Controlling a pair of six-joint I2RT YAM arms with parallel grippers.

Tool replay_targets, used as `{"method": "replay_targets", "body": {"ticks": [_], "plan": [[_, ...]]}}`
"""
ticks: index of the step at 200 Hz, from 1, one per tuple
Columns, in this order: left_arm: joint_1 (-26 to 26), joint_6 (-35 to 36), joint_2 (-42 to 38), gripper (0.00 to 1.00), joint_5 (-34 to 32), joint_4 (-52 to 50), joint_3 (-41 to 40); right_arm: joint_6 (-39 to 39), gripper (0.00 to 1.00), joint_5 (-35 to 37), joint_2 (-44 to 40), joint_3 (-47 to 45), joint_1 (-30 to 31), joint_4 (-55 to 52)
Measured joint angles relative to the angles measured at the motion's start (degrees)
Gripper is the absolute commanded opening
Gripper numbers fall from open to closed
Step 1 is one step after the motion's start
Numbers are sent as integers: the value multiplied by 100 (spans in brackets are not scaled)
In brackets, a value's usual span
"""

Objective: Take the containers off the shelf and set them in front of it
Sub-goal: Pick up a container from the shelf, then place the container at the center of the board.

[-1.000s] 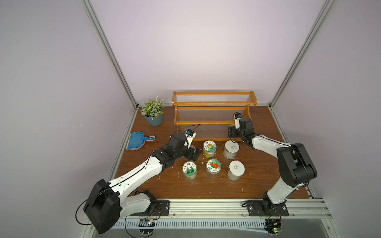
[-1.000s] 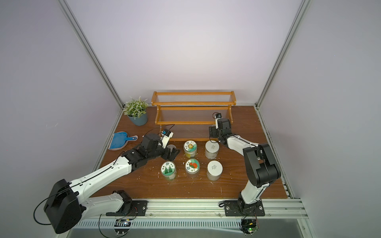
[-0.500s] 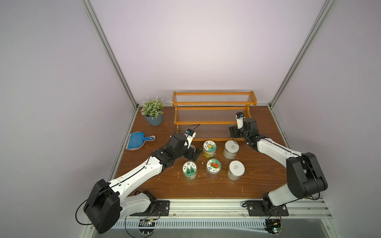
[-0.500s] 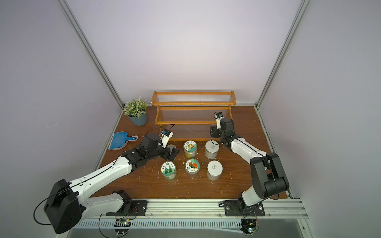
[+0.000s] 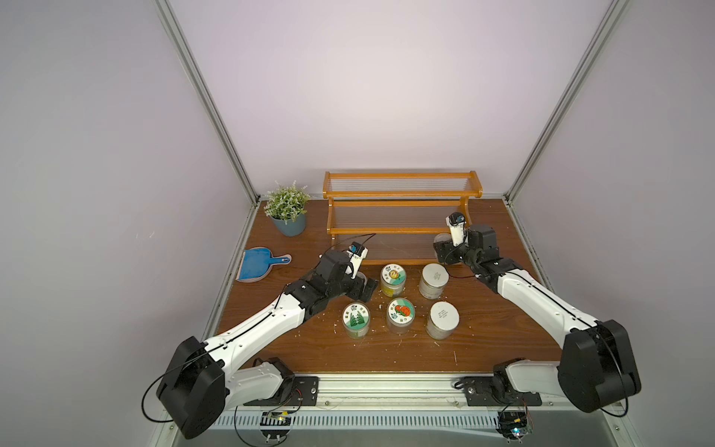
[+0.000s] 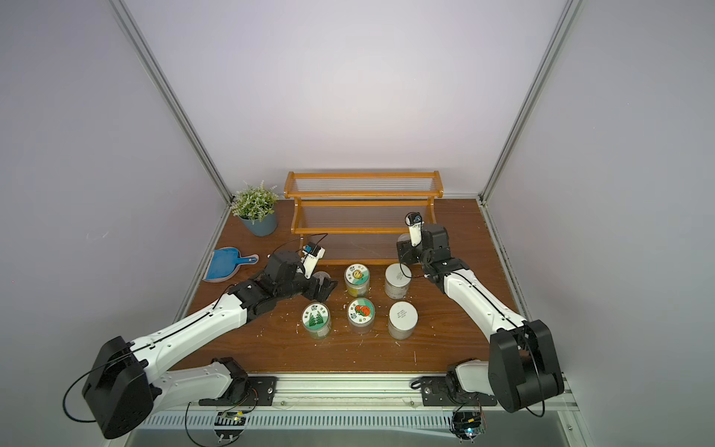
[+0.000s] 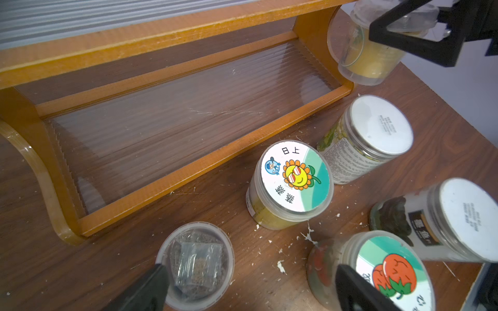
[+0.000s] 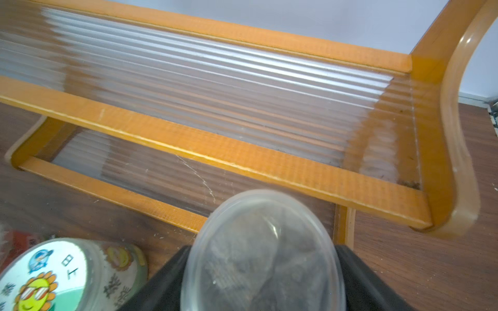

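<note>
Right gripper [image 8: 265,280]: clamped on a clear-lidded round plastic tub [image 8: 262,242] at the right end of the lowest tier of the orange-brown wooden stepped shelf [image 5: 400,203].
Left gripper [image 7: 250,269]: released, straddling a low clear grey-filled tub [image 7: 195,265] on the brown table [image 5: 503,340] before the shelf.

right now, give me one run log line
left hand open | right hand shut on clear-lid tub by shelf's right end

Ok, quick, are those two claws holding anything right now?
Left gripper: open, holding nothing; a small grey-filled tub sits by one finger.
Right gripper: closed on a clear-lidded tub.
</note>
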Motion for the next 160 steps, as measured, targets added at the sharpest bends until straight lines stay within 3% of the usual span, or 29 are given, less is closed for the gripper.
{"method": "replay_targets", "body": {"ticks": [90,125,160], "plan": [[0,13,28,100,-7,-20,0,-11,80,-673,-1137,-28,291,-782],[2,20,28,100,-109,-68,15,22,80,-828,-1606,-28,964,-1113],[155,26,15,100,-179,-232,133,136,79,-887,-2083,-103,2006,-1176]]}}
